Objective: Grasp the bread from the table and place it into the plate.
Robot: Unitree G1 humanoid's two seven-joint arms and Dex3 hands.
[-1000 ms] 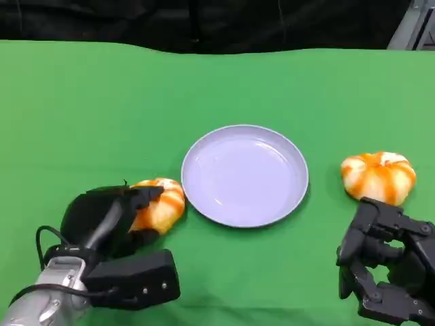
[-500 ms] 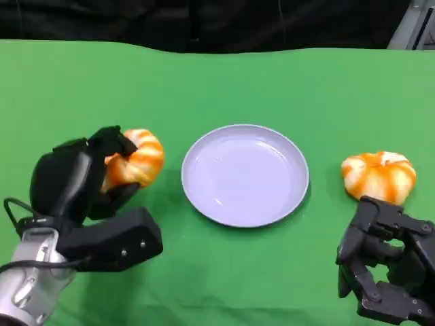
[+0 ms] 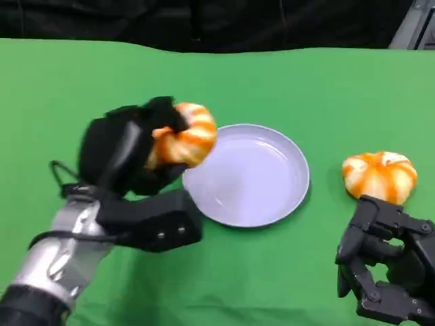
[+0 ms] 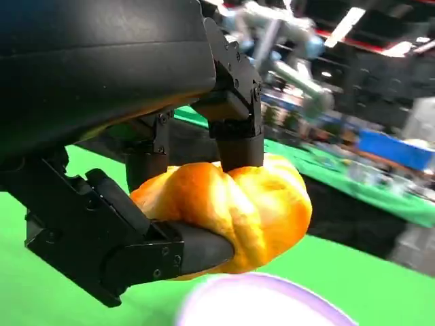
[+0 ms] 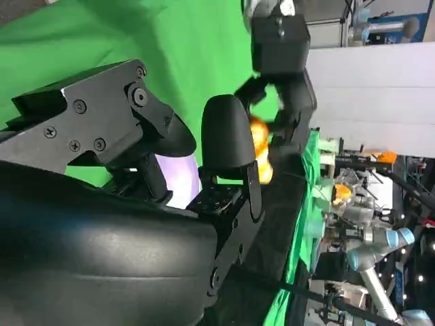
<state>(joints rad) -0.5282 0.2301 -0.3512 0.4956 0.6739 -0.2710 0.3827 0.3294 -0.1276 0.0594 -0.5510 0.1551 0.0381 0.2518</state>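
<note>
The left hand grips a bread between its fingers, holding it in the air over the left rim of the plate. The right hand is held up at the near right, empty with fingers apart, just in front of a second bread lying on the green table right of the plate

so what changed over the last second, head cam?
The left hand, gripping the bread, lifted it off the table and carried it right, to the left rim of the plate. The plate, the second bread and the right hand stayed put.
</note>
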